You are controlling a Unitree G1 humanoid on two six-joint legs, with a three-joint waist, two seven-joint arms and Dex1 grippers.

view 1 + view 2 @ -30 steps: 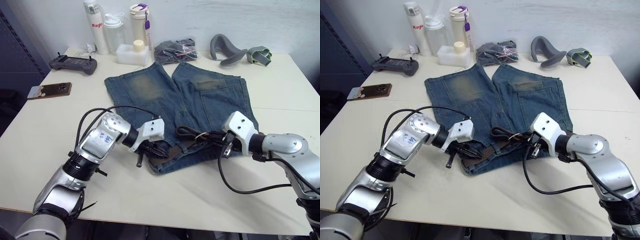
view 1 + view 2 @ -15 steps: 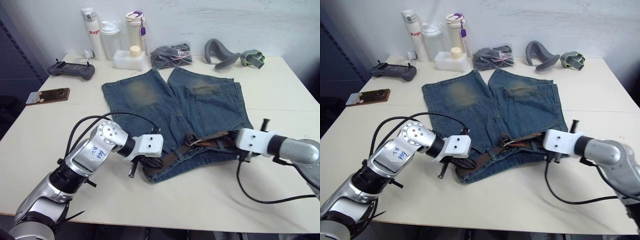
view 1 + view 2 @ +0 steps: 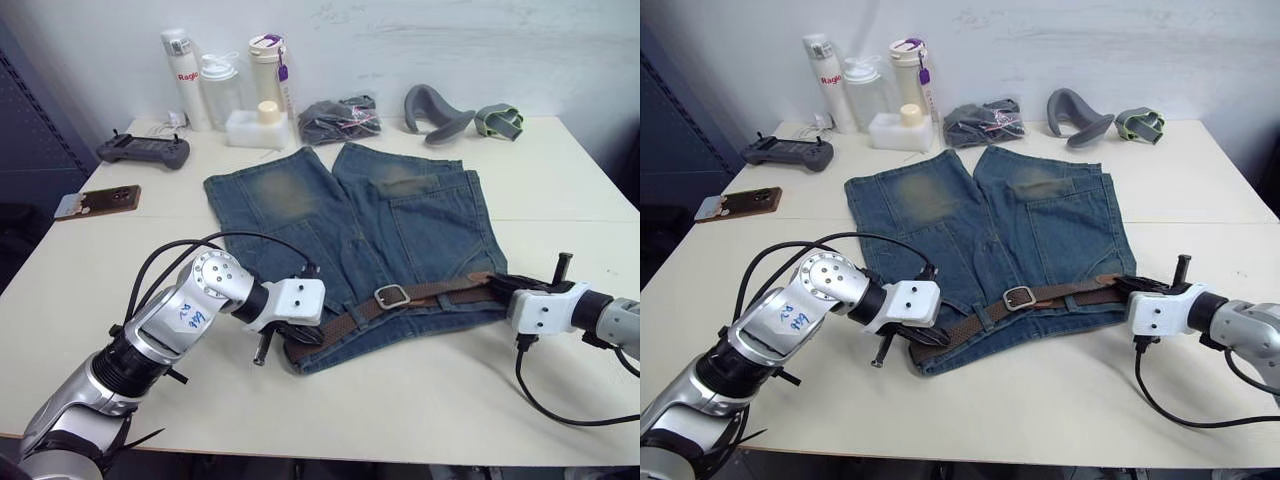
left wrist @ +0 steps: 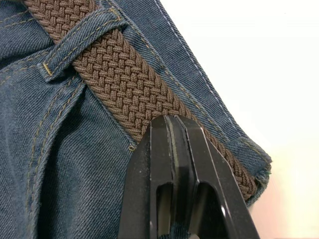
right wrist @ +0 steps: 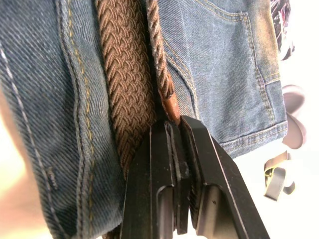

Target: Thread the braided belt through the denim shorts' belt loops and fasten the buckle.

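My left end effector [image 4: 174,124] is pinched together on the braided belt [image 3: 440,292] at the left corner of the shorts' [image 3: 350,225] waistband, just past a belt loop [image 4: 79,42] the strap passes under. My right end effector [image 5: 174,127] is clamped on the belt's plain brown tip [image 5: 170,105] at the waistband's right end. Between them the belt lies along the waistband, with the silver buckle [image 3: 391,296] near the middle. The shorts lie flat on the table [image 3: 420,400], legs pointing away from me toward bottles [image 3: 225,80] by the wall.
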